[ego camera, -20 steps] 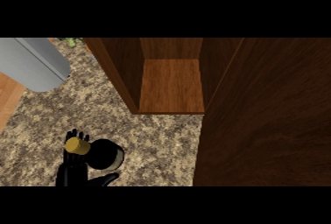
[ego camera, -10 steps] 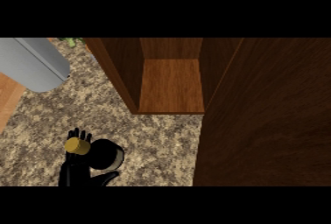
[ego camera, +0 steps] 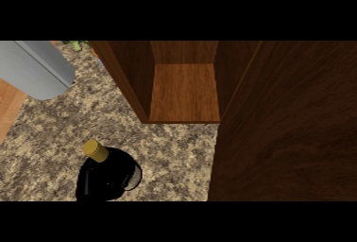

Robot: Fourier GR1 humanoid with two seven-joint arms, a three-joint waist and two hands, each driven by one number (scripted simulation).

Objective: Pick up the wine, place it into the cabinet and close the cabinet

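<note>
Wine bottle (ego camera: 106,172) shifted right, open cabinet (ego camera: 184,92) beyond

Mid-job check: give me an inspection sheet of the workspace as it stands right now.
Surface: speckled stone counter, wood strip at its left edge.
Job's things: wine, dark bottle with a gold cap, stands on the counter at lower left; cabinet is open and its shelf is bare; cabinet door is swung out at the right.
Clutter: grey cylinder at upper left; green leaves at the top edge.
Hands: black robot hand at the wine bottle.
Cables: nothing seen.
Surroundings: nothing seen.
</note>
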